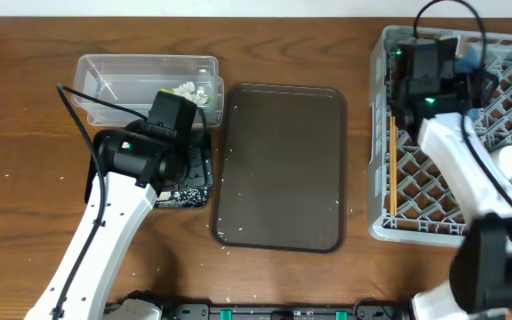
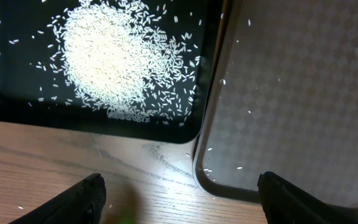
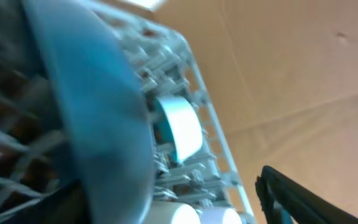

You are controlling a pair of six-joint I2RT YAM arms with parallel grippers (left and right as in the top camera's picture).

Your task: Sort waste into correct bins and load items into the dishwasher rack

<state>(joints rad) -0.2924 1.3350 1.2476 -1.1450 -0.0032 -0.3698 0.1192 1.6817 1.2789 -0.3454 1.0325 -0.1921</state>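
Note:
Loose white rice (image 2: 110, 68) lies heaped in the black tray (image 2: 17, 106). My left gripper (image 2: 179, 205) hangs open over bare wood by the tray's corner, nothing between its fingers (image 2: 82, 202). A crumpled white tissue (image 1: 189, 91) sits in the clear tub (image 1: 105, 62). My right arm (image 1: 429, 71) reaches over the grey dishwasher rack (image 1: 378, 133). In the right wrist view the dark-blue dish (image 3: 98, 112) stands on edge among the pegs, close by one jaw. The right gripper (image 3: 179, 208) is open, jaws wide apart. White cups (image 3: 219, 216) and a white bowl (image 3: 179, 127) rest in the rack. Wooden chopsticks (image 1: 389, 160) lie along its left side.
The brown serving tray (image 1: 278, 169) lies between the black tray and the rack, with stray rice grains on it and on the wood around. Another white cup (image 1: 511, 158) sits in the rack. The left arm (image 1: 140, 160) covers much of the black tray from above.

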